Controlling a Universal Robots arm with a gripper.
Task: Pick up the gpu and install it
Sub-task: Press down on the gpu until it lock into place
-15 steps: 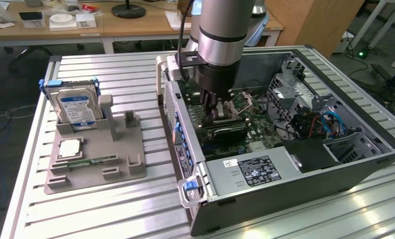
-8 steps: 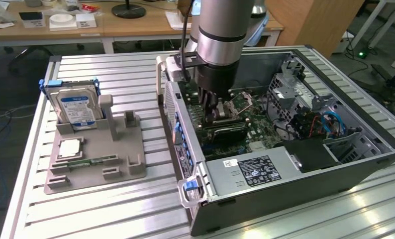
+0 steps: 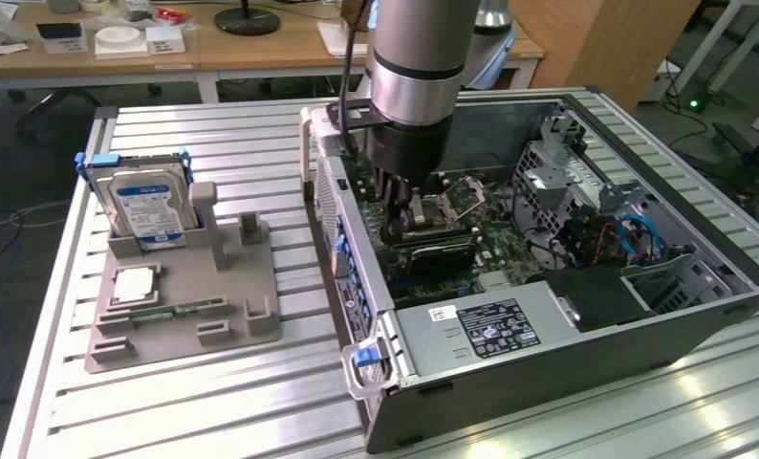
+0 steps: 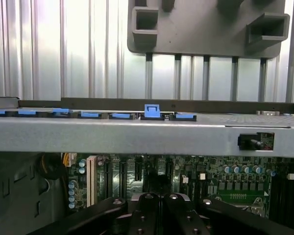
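Exterior view: you have the arm down inside the open case (image 3: 685, 287), with the gripper (image 3: 402, 212) low over the motherboard (image 3: 482, 239), near the CPU socket (image 3: 463, 199). Beside the case, the grey fixture (image 3: 182, 306) holds the hard drive (image 3: 150, 212) upright, a CPU (image 3: 135, 284) lying flat and a memory stick (image 3: 182, 311). You will note the tall slotted post (image 3: 206, 225) next to the drive stands empty, which suggests the gpu has already left the fixture.

Wrist view: the fingers (image 4: 143, 215) stand closed together, pads meeting, above the expansion slots (image 4: 122, 174). Nothing is clearly visible between them. The case's rear wall, with its blue latches (image 4: 152, 111), crosses the frame.

Where the gpu is: a dark flat card (image 3: 433, 251) lies just below the gripper in the exterior view and may be it, but you cannot confirm this, nor whether it is seated in a slot.

Progress, as a judgement: pickup looks done; the work is at the installation stage. Seating remains unverified from these pictures.
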